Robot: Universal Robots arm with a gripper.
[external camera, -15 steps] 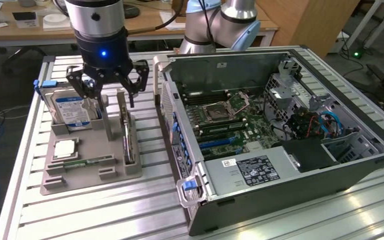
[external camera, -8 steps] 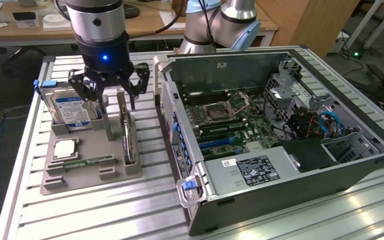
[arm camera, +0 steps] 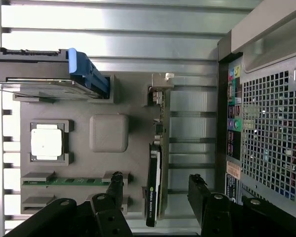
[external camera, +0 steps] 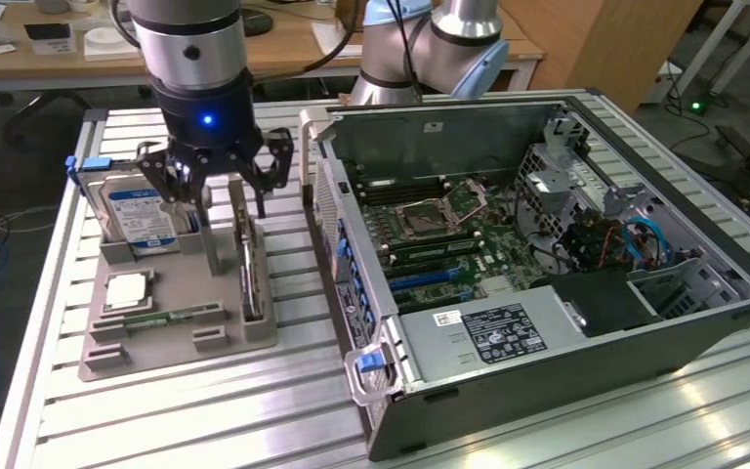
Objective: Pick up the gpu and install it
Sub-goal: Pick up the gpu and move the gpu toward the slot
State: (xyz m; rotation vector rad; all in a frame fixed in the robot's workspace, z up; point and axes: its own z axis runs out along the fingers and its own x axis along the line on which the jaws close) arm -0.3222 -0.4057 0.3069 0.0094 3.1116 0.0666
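The gpu (external camera: 250,274) stands on edge in a slot of the grey holder tray (external camera: 167,342), a thin dark card with a silvery bracket at its far end. My gripper (external camera: 229,200) hangs open just above the card's middle, one finger on each side, not touching it. In the wrist view the gpu (arm camera: 155,168) runs as a narrow dark strip between the two black fingers (arm camera: 115,185), and the gripper (arm camera: 157,190) straddles it with room on both sides.
On the tray a silver hard drive (external camera: 141,215) with a blue label stands upright, with a processor chip (external camera: 128,290) and a green memory stick (external camera: 167,318) nearby. The open computer case (external camera: 545,244) lies at the exterior view's right, close beside the tray (arm camera: 108,133).
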